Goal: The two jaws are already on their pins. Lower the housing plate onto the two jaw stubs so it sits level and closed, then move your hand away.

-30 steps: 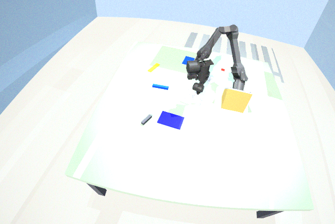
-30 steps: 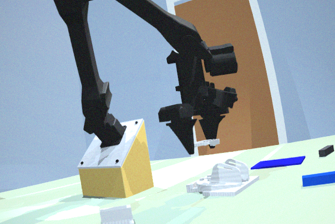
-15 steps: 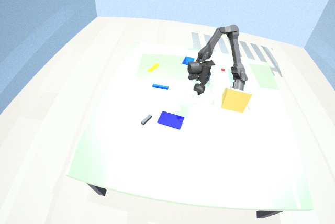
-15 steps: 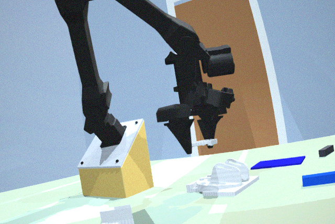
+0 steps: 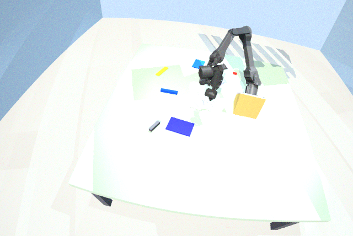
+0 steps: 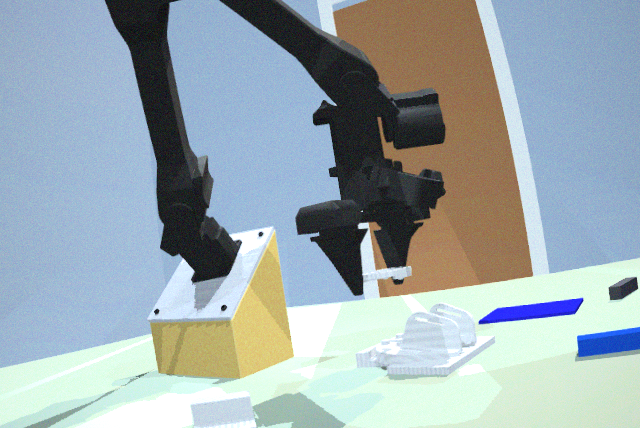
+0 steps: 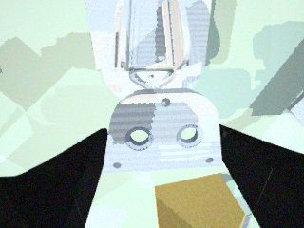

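Observation:
My gripper (image 6: 378, 286) (image 7: 161, 131) is shut on the white housing plate (image 6: 386, 274) (image 7: 163, 154), a rounded plate with two large holes and three small ones. The plate hangs roughly level above the table, between the black fingertips. The white gripper assembly (image 6: 431, 332) (image 5: 202, 104) (image 7: 101, 57) stands on the table below the plate, with two upright rounded walls on a flat base. In the wrist view it lies just beyond the plate's rounded edge, partly covered by it. The jaws and stubs are too pale to tell apart. The plate and assembly are apart.
The arm's yellow pedestal (image 5: 248, 106) (image 6: 263, 309) is beside the assembly. A dark blue plate (image 5: 180, 127) (image 6: 532, 310), a blue bar (image 5: 169, 91) (image 6: 610, 341), a dark block (image 5: 154, 125) (image 6: 622, 288) and a yellow strip (image 5: 161, 71) lie on the table. A white block (image 6: 222, 411) lies near the exterior camera.

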Action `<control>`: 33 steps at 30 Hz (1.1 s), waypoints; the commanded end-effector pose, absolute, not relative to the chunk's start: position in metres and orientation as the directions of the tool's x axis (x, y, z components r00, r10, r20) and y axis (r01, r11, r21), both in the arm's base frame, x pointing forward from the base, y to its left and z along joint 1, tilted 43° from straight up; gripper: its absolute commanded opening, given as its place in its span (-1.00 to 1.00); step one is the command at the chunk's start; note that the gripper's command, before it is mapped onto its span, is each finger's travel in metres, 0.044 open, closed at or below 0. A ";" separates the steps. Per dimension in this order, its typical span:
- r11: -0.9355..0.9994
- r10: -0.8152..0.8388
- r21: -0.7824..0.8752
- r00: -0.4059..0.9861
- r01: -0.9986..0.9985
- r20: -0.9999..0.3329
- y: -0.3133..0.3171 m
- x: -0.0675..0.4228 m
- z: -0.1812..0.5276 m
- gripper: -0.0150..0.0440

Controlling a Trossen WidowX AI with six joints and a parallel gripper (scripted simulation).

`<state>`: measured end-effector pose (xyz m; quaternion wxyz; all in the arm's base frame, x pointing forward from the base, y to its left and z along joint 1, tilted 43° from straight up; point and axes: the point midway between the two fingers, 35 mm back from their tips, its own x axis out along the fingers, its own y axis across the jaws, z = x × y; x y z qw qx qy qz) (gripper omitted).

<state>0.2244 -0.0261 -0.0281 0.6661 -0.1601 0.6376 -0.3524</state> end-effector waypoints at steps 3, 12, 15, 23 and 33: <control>0.702 -0.670 -0.659 -0.062 0.270 -0.739 -0.026 0.224 -0.028 0.70; 0.702 -0.670 -0.659 -0.062 0.271 -0.739 -0.025 0.223 -0.029 0.70; 0.702 -0.670 -0.659 -0.062 0.271 -0.739 -0.025 0.223 -0.029 0.70; 0.702 -0.670 -0.658 -0.062 0.270 -0.740 -0.028 0.224 -0.034 0.70; 0.703 -0.669 -0.658 -0.061 0.270 -0.741 -0.039 0.224 -0.046 0.70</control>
